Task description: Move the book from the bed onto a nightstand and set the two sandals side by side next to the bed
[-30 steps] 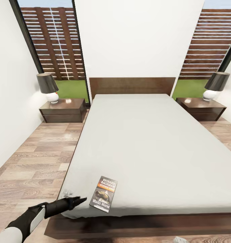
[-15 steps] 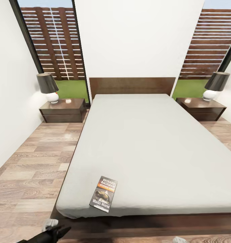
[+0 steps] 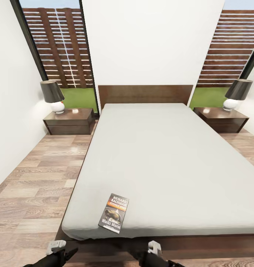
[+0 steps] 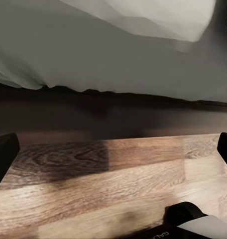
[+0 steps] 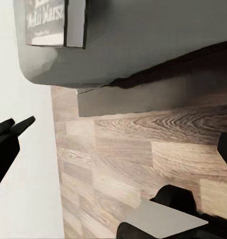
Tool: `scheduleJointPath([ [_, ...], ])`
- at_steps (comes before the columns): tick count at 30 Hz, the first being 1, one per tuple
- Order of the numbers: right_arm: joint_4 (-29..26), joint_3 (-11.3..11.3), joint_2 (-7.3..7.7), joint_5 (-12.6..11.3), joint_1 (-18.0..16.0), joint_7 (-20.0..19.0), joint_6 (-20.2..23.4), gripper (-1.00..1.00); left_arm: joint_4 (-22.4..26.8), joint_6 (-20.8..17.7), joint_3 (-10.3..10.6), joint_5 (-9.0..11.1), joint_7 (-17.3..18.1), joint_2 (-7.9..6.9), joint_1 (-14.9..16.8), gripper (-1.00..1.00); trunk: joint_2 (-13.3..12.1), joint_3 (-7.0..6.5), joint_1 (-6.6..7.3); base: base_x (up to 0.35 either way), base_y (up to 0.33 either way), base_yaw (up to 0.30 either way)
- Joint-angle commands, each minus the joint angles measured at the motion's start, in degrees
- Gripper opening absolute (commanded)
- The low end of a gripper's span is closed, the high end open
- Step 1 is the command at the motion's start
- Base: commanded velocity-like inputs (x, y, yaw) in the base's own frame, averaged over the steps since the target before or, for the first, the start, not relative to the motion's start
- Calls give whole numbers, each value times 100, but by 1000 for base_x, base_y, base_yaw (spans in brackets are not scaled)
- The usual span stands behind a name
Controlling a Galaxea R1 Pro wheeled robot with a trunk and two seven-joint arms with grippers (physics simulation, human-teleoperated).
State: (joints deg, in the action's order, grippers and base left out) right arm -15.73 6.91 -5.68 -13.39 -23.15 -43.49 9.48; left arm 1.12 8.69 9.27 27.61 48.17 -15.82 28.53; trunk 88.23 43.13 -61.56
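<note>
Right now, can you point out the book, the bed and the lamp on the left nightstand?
book (image 3: 114,213), head view, middle of its cover.
bed (image 3: 168,155), head view, bare grey mattress top.
lamp (image 3: 52,91), head view, its dark shade.

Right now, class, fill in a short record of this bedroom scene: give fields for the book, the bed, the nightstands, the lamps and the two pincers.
book: lies flat on the bed's near left corner, cover up, untouched
bed: pale grey mattress, dark wooden headboard
nightstands: left nightstand and right nightstand flank the headboard
lamps: left lamp, right lamp, one per nightstand
left pincer: low before the bed's foot, open, empty
right pincer: beside it, open, empty
</note>
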Motion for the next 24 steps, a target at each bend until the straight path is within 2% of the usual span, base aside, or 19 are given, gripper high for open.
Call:
scheduleJointPath([
  [1, -68, 45, -22, -313, -3, -30, 59, 100, -4, 36, 49, 35, 18, -1, 4, 100, 2, 5, 0, 0, 0, 0],
  [3, -233, 43, -42, -804, -4, -39, 56, 100, -6, 36, 49, 34, 27, 0, 4, 100, 2, 5, 0, 0, 0, 0],
  [7, -630, 39, -67, -1250, -5, -36, 62, 100, -3, 30, 49, 34, 33, 6, 4, 100, 2, 5, 0, 0, 0, 0],
  [9, -671, 39, -73, -1392, -5, -36, 87, 100, -3, 29, 49, 37, 34, 16, 4, 100, 2, 5, 0, 0, 0, 0],
  [10, -682, 39, -82, -1631, -6, -43, 122, 100, -4, 28, 49, 40, 34, 46, 4, 100, 2, 5, 0, 0, 0, 0],
  [11, -678, 39, -84, -1731, -6, -45, 133, 100, -4, 28, 49, 40, 34, 56, 4, 100, 2, 5, 0, 0, 0, 0],
  [12, -660, 34, -88, -2050, -6, -55, 183, 100, -3, 28, 49, 41, 34, 79, 4, 100, 2, 5, 0, 0, 0, 0],
  [14, -637, 22, -90, -2395, -6, -66, 432, 100, -4, 27, 49, 42, 34, 109, 4, 100, 2, 5, 0, 0, 0, 0],
  [15, -633, 20, -90, -2454, -6, -69, 536, 100, -5, 27, 49, 42, 34, 113, 4, 100, 2, 5, 0, 0, 0, 0],
  [17, -623, 15, -91, -2596, -6, -80, 1009, 100, -6, 27, 49, 47, 27, 124, 4, 100, 2, 5, 0, 0, 0, 0],
  [19, -619, 14, -91, -2645, -6, -85, 1288, 100, -6, 24, 49, 49, 22, 128, 4, 100, 2, 5, 0, 0, 0, 0],
  [24, -610, 12, -92, -2693, -6, -82, 1554, 100, -6, 19, 49, 70, 11, 131, 4, 100, 2, 5, 0, 0, 0, 0],
])
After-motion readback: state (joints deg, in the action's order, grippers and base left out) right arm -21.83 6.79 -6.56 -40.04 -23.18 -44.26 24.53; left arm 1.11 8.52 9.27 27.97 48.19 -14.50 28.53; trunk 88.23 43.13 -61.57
